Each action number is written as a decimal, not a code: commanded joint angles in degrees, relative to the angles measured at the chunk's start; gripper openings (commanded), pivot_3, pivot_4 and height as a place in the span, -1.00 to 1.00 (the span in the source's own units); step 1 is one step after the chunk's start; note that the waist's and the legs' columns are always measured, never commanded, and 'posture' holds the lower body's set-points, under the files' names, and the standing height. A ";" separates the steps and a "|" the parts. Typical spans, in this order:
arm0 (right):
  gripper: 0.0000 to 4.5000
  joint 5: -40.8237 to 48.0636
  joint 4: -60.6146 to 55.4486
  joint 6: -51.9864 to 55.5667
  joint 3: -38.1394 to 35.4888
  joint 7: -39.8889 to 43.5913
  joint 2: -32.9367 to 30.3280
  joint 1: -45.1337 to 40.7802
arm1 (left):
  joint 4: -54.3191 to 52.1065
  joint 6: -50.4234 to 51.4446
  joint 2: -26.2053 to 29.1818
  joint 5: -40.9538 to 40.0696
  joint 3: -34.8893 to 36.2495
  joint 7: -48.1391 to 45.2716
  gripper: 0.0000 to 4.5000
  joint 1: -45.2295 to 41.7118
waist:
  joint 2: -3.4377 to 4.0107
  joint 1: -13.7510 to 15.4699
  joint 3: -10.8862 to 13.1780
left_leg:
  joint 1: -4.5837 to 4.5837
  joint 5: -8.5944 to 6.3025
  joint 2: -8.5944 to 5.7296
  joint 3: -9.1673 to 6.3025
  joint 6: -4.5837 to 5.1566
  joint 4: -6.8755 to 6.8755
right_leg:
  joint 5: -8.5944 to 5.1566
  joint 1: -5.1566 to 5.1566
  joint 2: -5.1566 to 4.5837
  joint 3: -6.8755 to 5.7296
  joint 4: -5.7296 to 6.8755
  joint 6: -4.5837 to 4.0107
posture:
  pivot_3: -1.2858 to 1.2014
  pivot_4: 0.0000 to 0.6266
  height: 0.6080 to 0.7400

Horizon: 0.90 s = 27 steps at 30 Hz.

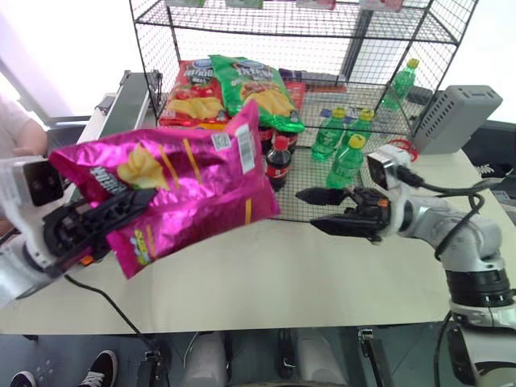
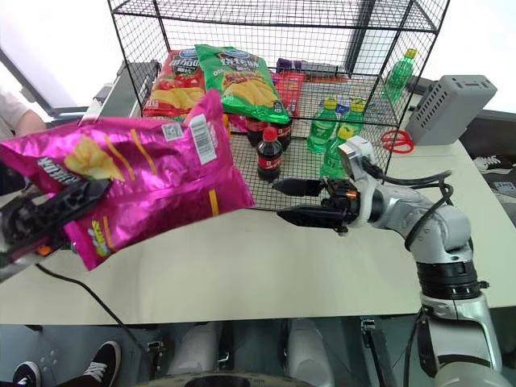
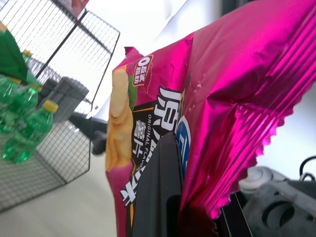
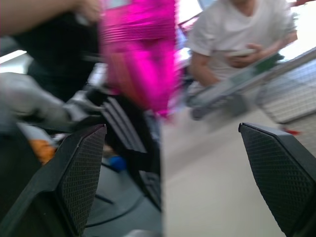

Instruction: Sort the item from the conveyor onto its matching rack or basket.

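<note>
The item, a glossy magenta-pink chip bag (image 1: 193, 173), hangs in the air over the left part of the table, tilted. My left gripper (image 1: 135, 201) is shut on its lower left end, and a black finger (image 3: 158, 187) presses against the bag's face. My right gripper (image 1: 306, 210) stands open to the right of the bag, pointing toward it with a gap between them; its fingers (image 4: 74, 173) frame the bag (image 4: 140, 54). The black wire rack (image 1: 310, 173) stands behind. The conveyor (image 1: 129, 93) runs along the rack's left side.
On the rack's lower shelf lie a red chip bag (image 1: 193, 93), a green chip bag (image 1: 254, 85), cola bottles (image 1: 278, 161) and green bottles (image 1: 343, 145). A grey box (image 1: 455, 117) and red scissors (image 1: 403, 147) sit at the right. A person (image 1: 20, 133) sits at the left.
</note>
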 commanded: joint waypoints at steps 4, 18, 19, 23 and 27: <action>1.00 -2.69 -2.39 -3.96 2.95 -3.30 5.51 -3.60 | 0.69 4.33 -2.60 -2.07 -5.02 0.03 -0.99 -5.82 | -0.01 -0.50 -0.01 | 0.06 0.00 0.04 0.00 0.00 0.00 | 0.00 -0.01 0.09 0.05 0.04 0.00 | 0.03 -0.52 1.00; 1.00 -6.68 0.90 -6.36 3.97 -2.98 5.93 -2.91 | -0.71 5.78 -5.28 -3.77 -5.11 3.36 -0.99 -8.82 | -0.03 -0.15 -0.02 | -0.04 0.02 -0.02 -0.01 -0.02 0.04 | 0.00 -0.02 0.01 0.04 0.01 0.02 | 0.03 -0.52 1.00; 1.00 -7.15 1.09 -6.69 3.99 -2.88 5.77 -2.72 | -0.89 5.69 -5.05 -4.37 -4.82 3.91 -0.99 -9.05 | -0.03 -0.13 -0.02 | -0.05 0.02 -0.02 -0.02 -0.02 0.03 | 0.00 -0.03 0.01 0.04 0.01 0.02 | 0.03 -0.52 1.00; 1.00 -5.73 2.15 -5.16 2.87 -1.70 4.72 -1.69 | -1.62 4.93 -4.56 -5.45 -4.14 5.83 -0.99 -10.64 | -0.04 -0.11 -0.02 | -0.05 0.02 -0.02 -0.03 -0.02 0.03 | 0.00 -0.03 0.01 0.04 0.00 0.02 | 0.03 -0.52 1.00; 1.00 1.61 -0.84 0.95 1.54 -1.34 4.61 -1.56 | -0.80 4.67 -5.29 -7.24 -4.98 7.30 -0.99 -11.32 | -0.04 -0.06 -0.02 | -0.06 0.02 -0.02 -0.03 -0.02 0.03 | 0.00 -0.03 0.00 0.04 0.00 0.02 | 0.03 -0.52 1.00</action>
